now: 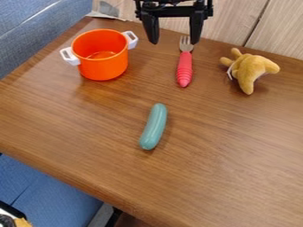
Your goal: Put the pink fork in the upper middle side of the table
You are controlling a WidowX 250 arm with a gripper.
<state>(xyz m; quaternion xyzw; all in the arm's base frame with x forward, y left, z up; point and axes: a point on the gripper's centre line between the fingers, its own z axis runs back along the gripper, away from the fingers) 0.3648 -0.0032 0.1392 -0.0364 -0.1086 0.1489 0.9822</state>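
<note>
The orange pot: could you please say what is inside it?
The orange pot shows only its inner wall and part of its floor; the near side hides the rest.

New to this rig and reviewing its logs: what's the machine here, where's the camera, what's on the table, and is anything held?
The machine is a black robot arm, coming in at the top edge. It ends in a two-finger pincer, its fingers spread apart and pointing down.

There is one picture, from a fixed camera looking down at a slant on the wooden table.

On the table, left to right along the far side: an orange pot with two white handles, a fork with a pink handle and its tines toward the far edge, and a yellowish plush toy. Nearer the camera lies a teal, sausage-shaped object.

Nothing appears to be held; the fork lies on the table.
</note>
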